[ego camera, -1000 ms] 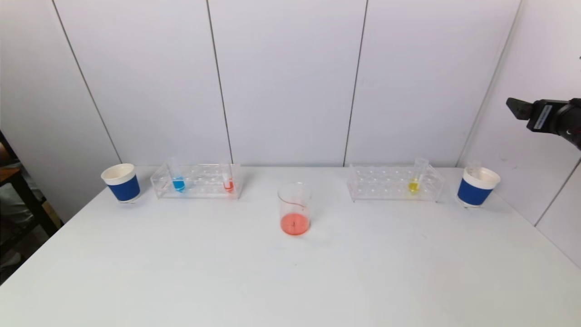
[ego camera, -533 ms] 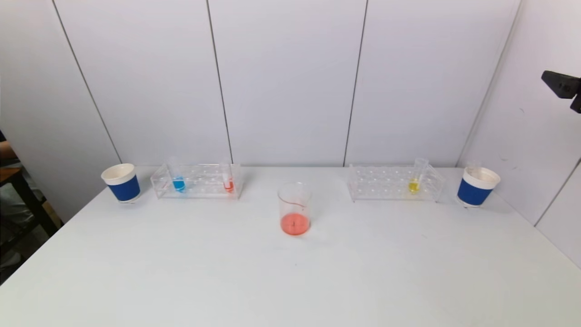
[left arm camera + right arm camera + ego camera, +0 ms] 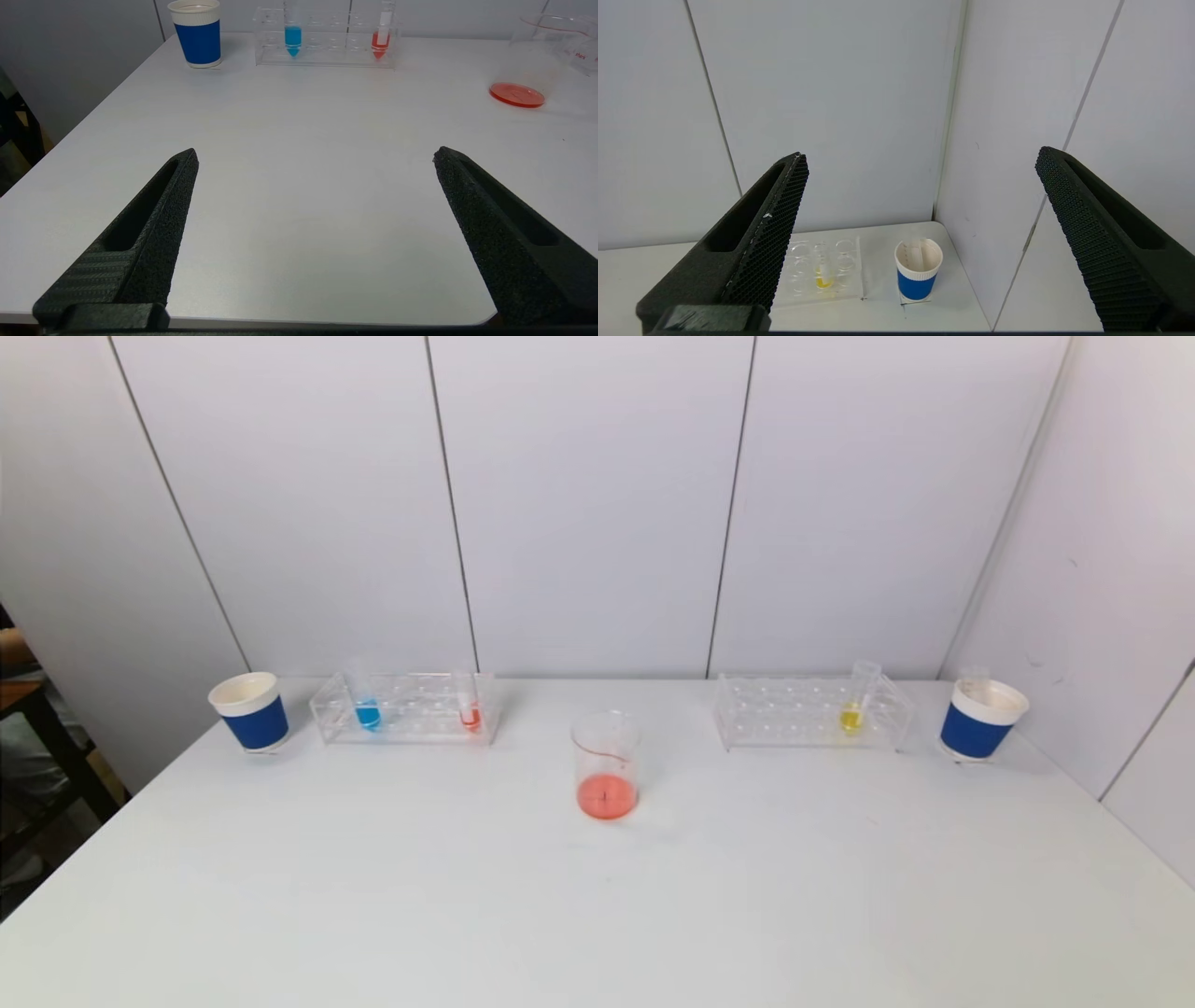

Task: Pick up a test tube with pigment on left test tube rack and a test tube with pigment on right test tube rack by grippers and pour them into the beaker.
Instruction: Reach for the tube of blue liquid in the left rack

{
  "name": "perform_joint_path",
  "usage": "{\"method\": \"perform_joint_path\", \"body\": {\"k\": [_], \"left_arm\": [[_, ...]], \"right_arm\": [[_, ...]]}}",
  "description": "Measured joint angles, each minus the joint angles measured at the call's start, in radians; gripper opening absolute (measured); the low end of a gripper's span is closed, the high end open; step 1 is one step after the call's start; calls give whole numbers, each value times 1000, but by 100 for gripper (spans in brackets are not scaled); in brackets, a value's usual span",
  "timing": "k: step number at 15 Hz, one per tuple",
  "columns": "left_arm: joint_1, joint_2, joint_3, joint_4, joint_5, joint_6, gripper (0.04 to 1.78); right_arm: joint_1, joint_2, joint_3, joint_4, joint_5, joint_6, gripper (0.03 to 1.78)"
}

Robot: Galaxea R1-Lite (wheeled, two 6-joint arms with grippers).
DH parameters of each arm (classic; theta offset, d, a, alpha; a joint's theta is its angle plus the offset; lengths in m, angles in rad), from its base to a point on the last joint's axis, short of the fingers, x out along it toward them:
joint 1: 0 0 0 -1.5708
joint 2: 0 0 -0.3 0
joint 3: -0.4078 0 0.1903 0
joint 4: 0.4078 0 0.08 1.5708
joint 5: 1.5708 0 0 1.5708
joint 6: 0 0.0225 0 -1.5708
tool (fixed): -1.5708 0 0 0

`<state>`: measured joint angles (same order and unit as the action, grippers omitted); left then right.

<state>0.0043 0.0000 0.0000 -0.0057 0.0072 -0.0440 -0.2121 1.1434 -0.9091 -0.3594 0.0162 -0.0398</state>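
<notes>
Both your left gripper (image 3: 315, 156) and right gripper (image 3: 922, 156) gape wide, empty, so next reach for the blue-filled tube (image 3: 367, 707) in the clear left rack (image 3: 406, 707) and the yellow-filled tube (image 3: 852, 709) in the clear right rack (image 3: 810, 711), then the glass beaker (image 3: 605, 765).

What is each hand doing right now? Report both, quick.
Left hand: open, holding nothing, low over the near table.
Right hand: open, holding nothing, raised high well back from the right blue cup.
</notes>
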Motion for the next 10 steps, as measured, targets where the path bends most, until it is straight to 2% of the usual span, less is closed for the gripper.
{"method": "perform_joint_path", "body": {"k": [7,10], "left_arm": [[0,0,0,0,0,0,176],[0,0,0,0,0,0,176]], "right_arm": [[2,-235,90,121,51,7,177],[2,-333,151,144,70,10,177]]}}
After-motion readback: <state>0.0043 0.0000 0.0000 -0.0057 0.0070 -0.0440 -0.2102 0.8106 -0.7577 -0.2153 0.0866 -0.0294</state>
